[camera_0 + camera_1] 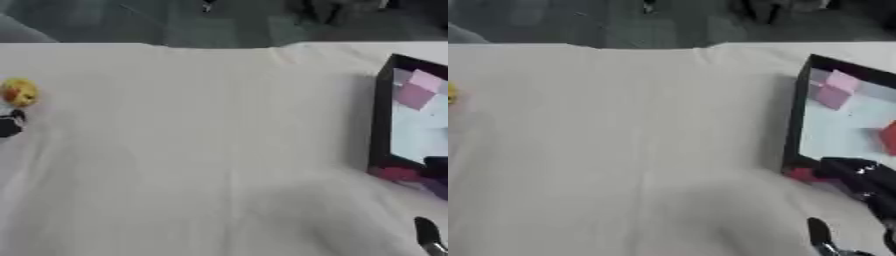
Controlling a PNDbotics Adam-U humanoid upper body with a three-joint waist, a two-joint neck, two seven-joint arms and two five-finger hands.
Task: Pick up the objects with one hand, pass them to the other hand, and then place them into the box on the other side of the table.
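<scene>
Black-walled box (795, 120) holds a pink block (834, 91), perhaps something red (888, 136).

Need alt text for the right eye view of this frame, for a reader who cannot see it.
A black-walled box sits at the right edge of a white-clothed table, with a pink block and a red object inside. The robot's right hand hangs over the box's near corner, and a yellow object shows at the far left edge.

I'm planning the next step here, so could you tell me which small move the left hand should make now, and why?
Probably close the left hand on the yellow object at the table's left edge: it lies right beside that hand, while the box sits far to the right, near the right hand, so it needs passing across.
</scene>
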